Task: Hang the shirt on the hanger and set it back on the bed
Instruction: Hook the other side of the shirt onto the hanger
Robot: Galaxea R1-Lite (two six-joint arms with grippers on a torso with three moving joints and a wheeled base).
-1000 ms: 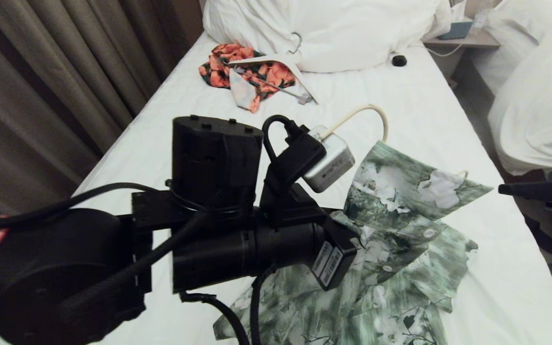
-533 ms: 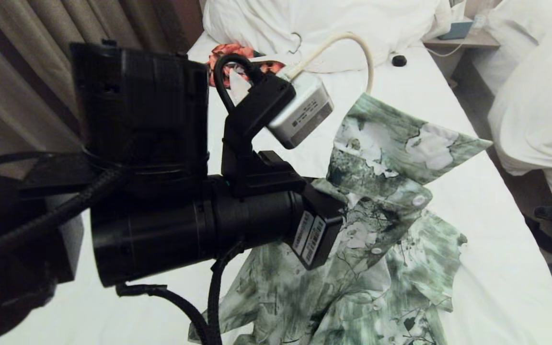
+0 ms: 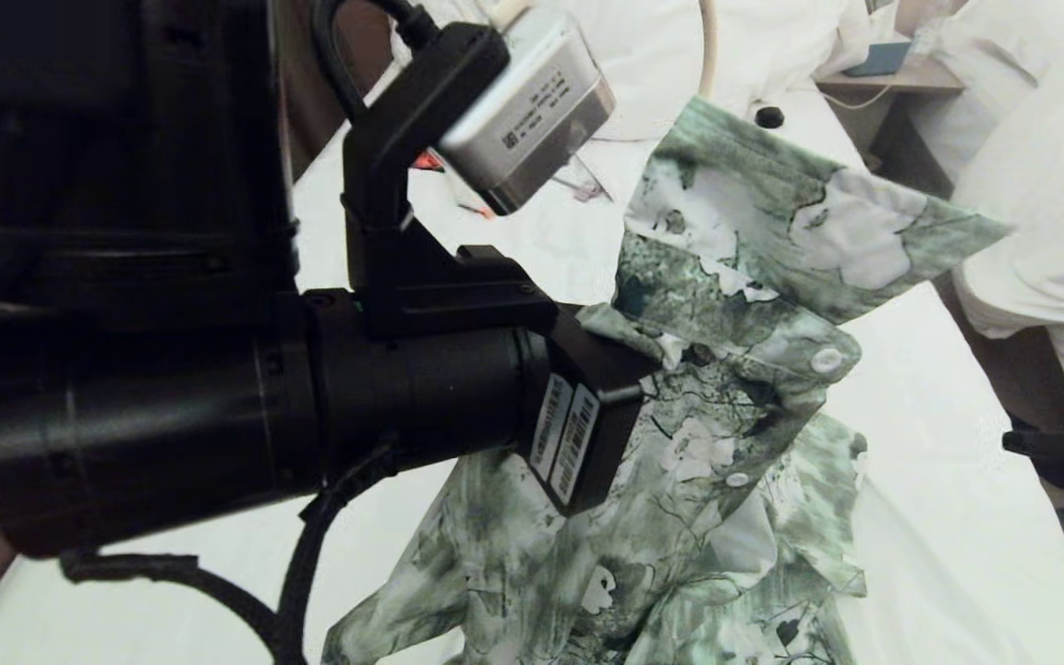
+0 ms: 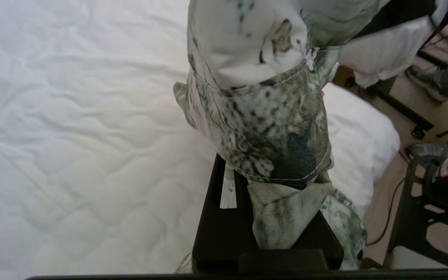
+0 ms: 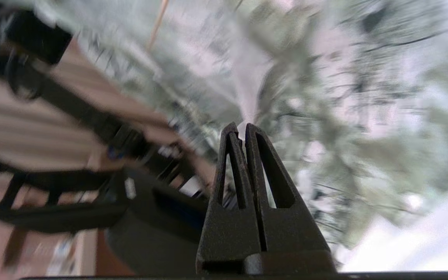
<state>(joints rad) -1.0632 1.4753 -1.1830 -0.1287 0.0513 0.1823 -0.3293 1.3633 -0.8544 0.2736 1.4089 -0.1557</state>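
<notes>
Where left pincer (image 4: 274, 217) bites — shirt (image 4: 263, 116)

- A second bed (image 3: 1049, 212), heaped with white duvet, stands across a narrow aisle.
- A wooden bedside table (image 3: 892, 78) sits between the 2 bed heads, with a teal flat object (image 3: 881, 57) on its top.
- Big white pillows (image 3: 643, 55) are piled at the far end of the near mattress.
- A strip of brown curtain (image 3: 315, 102) shows along the window side.
- The floor (image 4: 403, 89) is light brown, crossed by dark cables and black metal frame legs (image 4: 399, 109).
- A person's grey shoe (image 4: 428, 77) stands on that floor.
</notes>
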